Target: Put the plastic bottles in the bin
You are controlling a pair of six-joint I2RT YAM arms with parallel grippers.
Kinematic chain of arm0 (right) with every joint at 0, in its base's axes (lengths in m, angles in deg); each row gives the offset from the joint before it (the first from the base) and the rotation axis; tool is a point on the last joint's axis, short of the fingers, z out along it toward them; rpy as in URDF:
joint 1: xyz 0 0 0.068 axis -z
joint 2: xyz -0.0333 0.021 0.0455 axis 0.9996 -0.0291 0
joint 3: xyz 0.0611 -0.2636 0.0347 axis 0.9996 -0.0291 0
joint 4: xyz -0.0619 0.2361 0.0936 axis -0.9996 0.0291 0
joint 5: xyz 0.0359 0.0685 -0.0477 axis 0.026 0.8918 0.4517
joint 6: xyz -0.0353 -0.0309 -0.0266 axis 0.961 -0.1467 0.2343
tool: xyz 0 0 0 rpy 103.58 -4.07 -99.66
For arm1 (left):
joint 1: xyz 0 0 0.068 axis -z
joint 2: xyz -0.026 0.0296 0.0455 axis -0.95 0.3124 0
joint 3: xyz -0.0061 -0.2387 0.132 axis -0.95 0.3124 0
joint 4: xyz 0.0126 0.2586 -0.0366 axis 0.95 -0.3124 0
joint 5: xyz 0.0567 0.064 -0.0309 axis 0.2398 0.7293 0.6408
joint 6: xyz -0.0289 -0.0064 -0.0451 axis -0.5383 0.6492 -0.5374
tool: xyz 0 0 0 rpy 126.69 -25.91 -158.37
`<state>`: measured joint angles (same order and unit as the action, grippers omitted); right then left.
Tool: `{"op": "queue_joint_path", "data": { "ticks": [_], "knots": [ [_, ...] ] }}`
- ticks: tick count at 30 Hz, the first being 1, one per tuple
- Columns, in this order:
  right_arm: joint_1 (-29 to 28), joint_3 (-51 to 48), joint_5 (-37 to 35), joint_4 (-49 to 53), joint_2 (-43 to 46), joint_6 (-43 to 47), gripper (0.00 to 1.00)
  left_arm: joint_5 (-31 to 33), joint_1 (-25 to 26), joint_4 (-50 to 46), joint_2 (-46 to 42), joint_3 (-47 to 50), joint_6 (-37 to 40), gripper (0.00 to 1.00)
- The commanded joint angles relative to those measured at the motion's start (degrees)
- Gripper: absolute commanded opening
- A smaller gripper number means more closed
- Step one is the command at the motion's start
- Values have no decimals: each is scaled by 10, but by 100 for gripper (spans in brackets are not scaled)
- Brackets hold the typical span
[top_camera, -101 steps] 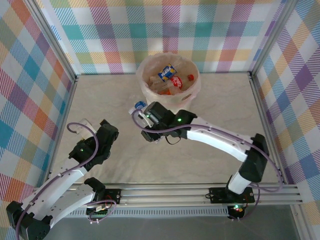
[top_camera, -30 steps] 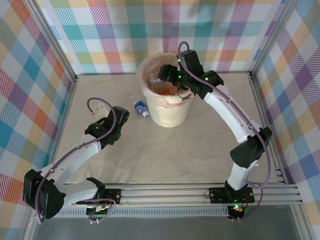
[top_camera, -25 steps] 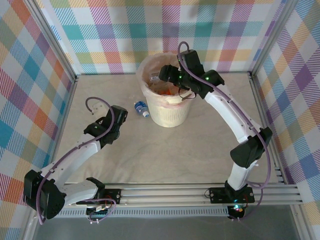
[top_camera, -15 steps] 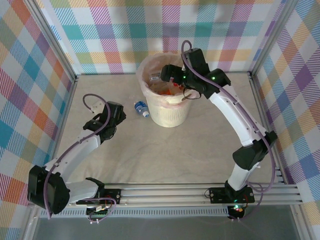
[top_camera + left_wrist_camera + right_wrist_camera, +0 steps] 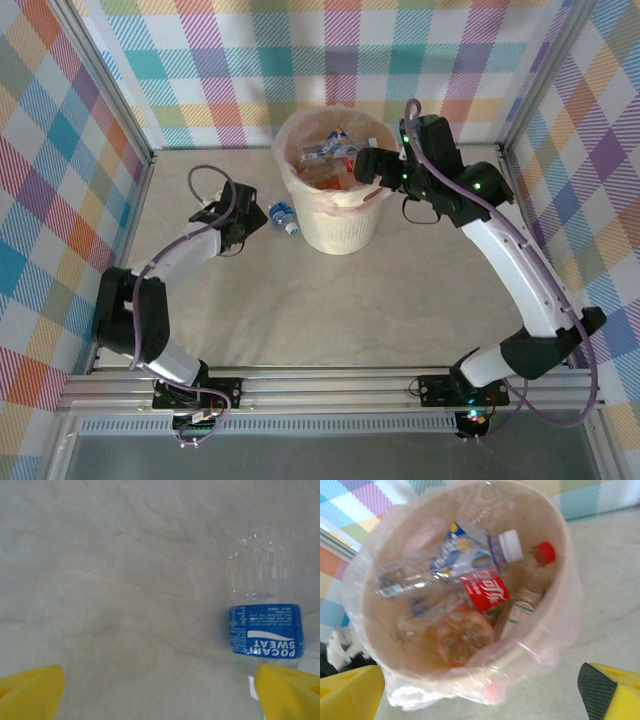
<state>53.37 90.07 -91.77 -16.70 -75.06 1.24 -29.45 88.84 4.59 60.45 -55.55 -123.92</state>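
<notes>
One plastic bottle [image 5: 283, 217] lies on the table left of the bin [image 5: 342, 232]; it is clear, with a blue label [image 5: 265, 638]. My left gripper [image 5: 256, 222] hovers just left of it, open, with nothing between the yellow fingertips [image 5: 31, 692]; the bottle lies by the right-hand one. The cream bin [image 5: 555, 630], lined with a thin bag, holds several bottles: a red-labelled one [image 5: 488, 593], a clear one with a white cap [image 5: 470, 560], an orange one [image 5: 465, 636]. My right gripper [image 5: 358, 166] is open and empty at the bin's right rim.
Checked walls and metal frame rails [image 5: 130, 125] close the table on three sides. The beige tabletop [image 5: 330, 310] stretches in front of the bin towards the arm bases. The left arm's cable [image 5: 200, 180] loops above its wrist.
My right gripper opened over the bin and pulled back to its right rim; a clear bottle now lies on top inside. My left gripper reached forward and right, up to the bottle on the table.
</notes>
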Motion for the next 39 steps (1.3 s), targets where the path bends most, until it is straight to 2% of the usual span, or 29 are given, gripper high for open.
{"op": "queue_joint_path", "data": {
  "ticks": [1,5,11,21,31,34,39],
  "knots": [
    [-1,-43,-26,10,36,6,100,-38,-16,18,42,-50,16,91],
    [0,-90,-29,-1,72,-1,100,-59,-28,7,107,-115,23,91],
    [0,-130,-30,-8,107,-3,100,-136,-49,6,197,-202,21,86],
    [0,-180,-33,-15,132,-3,100,-185,-52,-25,313,-326,19,88],
    [0,-190,-27,-21,119,-3,100,-179,-52,-42,354,-343,2,91],
    [0,-190,-26,-21,115,-3,100,-177,-52,-41,360,-343,2,89],
    [1,-189,-26,-21,115,-3,100,-176,-52,-43,366,-339,0,78]
  ]
}}
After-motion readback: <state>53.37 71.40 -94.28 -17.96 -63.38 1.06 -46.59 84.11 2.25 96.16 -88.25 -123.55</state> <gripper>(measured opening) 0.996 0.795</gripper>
